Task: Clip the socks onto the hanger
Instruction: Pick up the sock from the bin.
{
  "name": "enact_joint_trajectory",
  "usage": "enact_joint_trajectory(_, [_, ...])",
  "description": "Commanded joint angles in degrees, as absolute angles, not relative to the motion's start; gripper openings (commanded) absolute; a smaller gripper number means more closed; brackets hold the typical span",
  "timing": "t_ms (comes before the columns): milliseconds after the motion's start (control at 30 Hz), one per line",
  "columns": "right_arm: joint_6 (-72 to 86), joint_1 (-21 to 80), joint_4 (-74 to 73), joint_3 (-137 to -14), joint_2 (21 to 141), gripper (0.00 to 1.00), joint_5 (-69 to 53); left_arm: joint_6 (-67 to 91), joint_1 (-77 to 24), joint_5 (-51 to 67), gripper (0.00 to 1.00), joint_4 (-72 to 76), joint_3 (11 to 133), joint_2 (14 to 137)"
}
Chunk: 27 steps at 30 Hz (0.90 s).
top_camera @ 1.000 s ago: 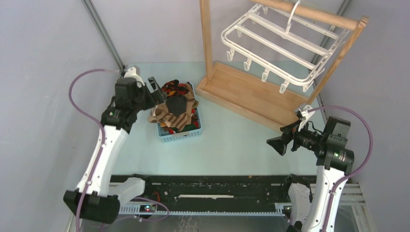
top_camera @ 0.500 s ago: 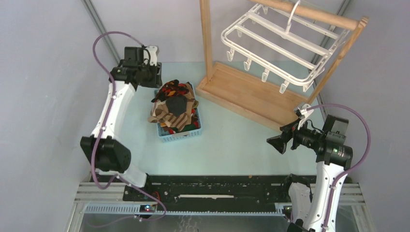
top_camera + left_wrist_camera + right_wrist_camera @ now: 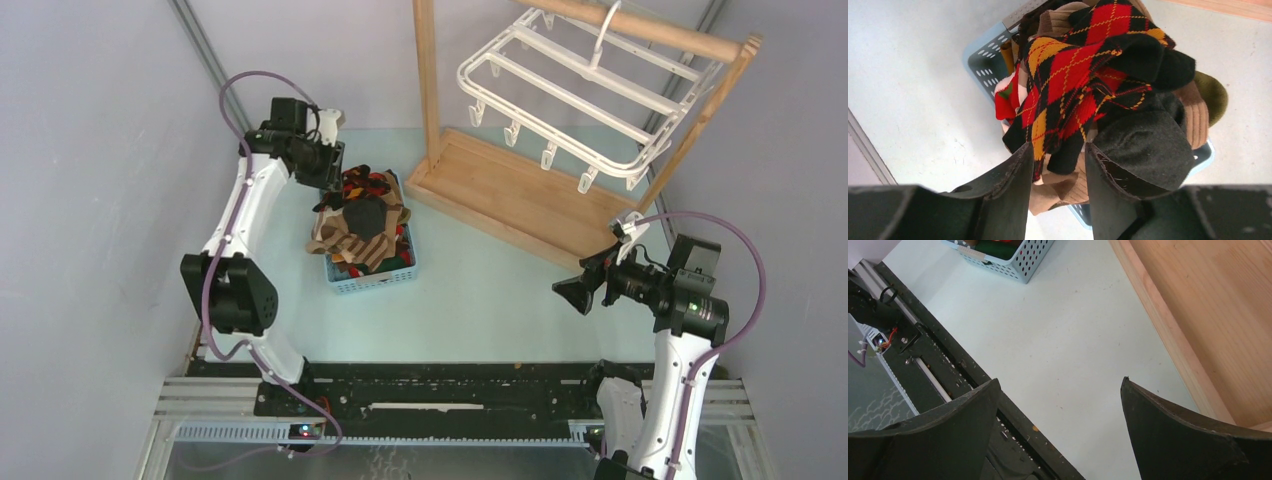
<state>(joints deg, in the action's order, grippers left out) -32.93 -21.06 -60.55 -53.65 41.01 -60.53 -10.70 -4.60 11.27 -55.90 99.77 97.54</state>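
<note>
Jaws of the left gripper (image 3: 1057, 150) stand partly apart astride the argyle sock (image 3: 1073, 75); I cannot tell if they grip it. The right gripper (image 3: 1060, 381) gapes, empty. I would pinch one sock only before lifting.

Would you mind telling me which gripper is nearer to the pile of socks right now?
Left. The left gripper sits at the far-left edge of the socks, an argyle one between its jaws; the right gripper hovers far to their right, beside the wooden stand.
</note>
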Motion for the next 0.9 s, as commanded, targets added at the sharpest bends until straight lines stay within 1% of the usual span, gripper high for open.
enact_joint_trajectory(0, [-32.2,-21.6,-58.9,-53.7,41.6,1.00,-61.3,-13.1,-4.4,11.0,0.44,-55.0,102.9,99.7])
enact_joint_trajectory(100, [-32.1,-21.8,-58.8,-53.6,41.6,1.00,-61.1,-13.2,-4.4,10.8,0.38,-54.9,104.4,101.3])
enact_joint_trajectory(200, [-31.9,-22.0,-58.8,-53.7,41.5,1.00,-61.1,-13.3,-4.3,11.3,0.28,-54.7,105.4,102.5])
enact_joint_trajectory(300, [-31.8,-22.1,-59.0,-53.7,41.5,1.00,-61.2,-12.9,-4.3,10.4,0.02,-54.8,106.4,102.7])
enact_joint_trajectory(333, [-31.8,-22.2,-59.1,-53.7,41.4,1.00,-61.2,-12.6,-4.3,10.3,0.00,-54.8,106.5,102.0])
enact_joint_trajectory(467, [-32.2,-22.3,-59.5,-53.7,41.2,1.00,-61.3,-12.0,-4.3,11.3,0.00,-54.3,105.4,97.5])
enact_joint_trajectory(667, [-34.3,-22.4,-61.1,-53.7,40.7,1.00,-62.3,-9.8,-4.6,17.3,0.00,-51.8,98.1,87.7])
enact_joint_trajectory(867, [-36.2,-22.2,-62.0,-53.7,40.7,1.00,-63.5,-7.9,-8.4,19.8,0.00,-50.4,92.4,80.2])
